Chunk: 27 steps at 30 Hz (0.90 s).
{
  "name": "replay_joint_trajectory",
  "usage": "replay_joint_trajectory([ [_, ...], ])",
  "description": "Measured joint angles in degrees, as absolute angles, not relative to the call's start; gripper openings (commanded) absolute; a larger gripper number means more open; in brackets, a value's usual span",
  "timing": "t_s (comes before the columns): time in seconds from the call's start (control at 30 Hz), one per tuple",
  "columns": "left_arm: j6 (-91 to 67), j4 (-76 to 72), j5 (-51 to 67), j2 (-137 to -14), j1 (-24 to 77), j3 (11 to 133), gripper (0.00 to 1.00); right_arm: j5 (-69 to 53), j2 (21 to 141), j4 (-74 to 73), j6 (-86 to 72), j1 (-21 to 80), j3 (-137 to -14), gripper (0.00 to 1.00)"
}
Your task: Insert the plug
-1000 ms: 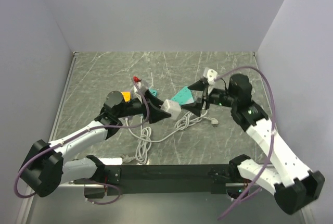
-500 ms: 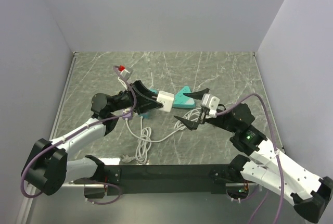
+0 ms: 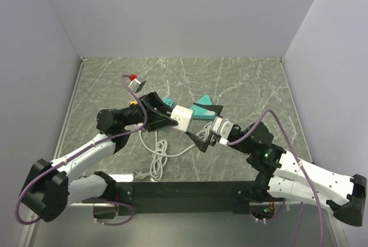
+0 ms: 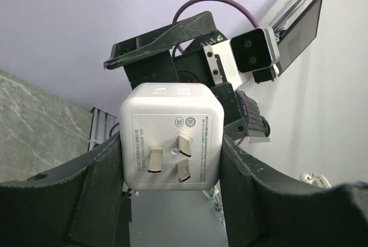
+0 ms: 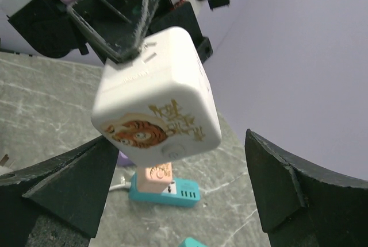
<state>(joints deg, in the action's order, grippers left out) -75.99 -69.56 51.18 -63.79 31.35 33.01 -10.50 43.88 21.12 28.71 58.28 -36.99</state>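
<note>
Top external view: a white cube plug held up between the two arms.

Over the marble table [image 3: 241,80], the left gripper [image 3: 172,116] clamps the white cube plug [image 3: 182,117] by its sides, lifted off the surface at mid-table. The right gripper [image 3: 207,127] stands just to the plug's right and a little nearer, jaws spread wide, the plug already between them. Its prongs [image 4: 172,156] point back toward the left wrist, so I judge the right arm better placed to take it. A teal power strip [image 5: 172,193] lies on the table on the far side.
</note>
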Motion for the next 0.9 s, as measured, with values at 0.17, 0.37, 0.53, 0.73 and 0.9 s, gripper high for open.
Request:
replay_joint_trajectory([
  [0.17, -76.2, -69.6, 51.2, -63.8, 32.2, 33.0, 0.0, -8.3, 44.0, 22.7, 31.8, 61.6, -37.0, 0.92],
  [0.37, -76.6, -70.1, 50.9, -63.9, 33.3, 33.0, 0.01, -7.6, 44.6, 22.5, 34.7, 64.0, -37.6, 0.59],
  [0.53, -78.7, -71.6, 50.7, -64.5, 33.4, 33.0, 0.01, -7.8, 44.7, 22.1, 35.7, 64.6, -38.0, 0.33],
  [0.73, -78.6, -71.5, 50.2, -65.4, 33.6, 33.1, 0.32, -7.0, 44.4, 17.2, 35.1, 64.6, -40.2, 0.15],
  [0.9, -73.0, -60.9, 48.1, -62.8, 34.0, 34.6, 0.58, -3.6, 44.4, 10.0, 33.7, 64.6, -43.0, 0.0],
])
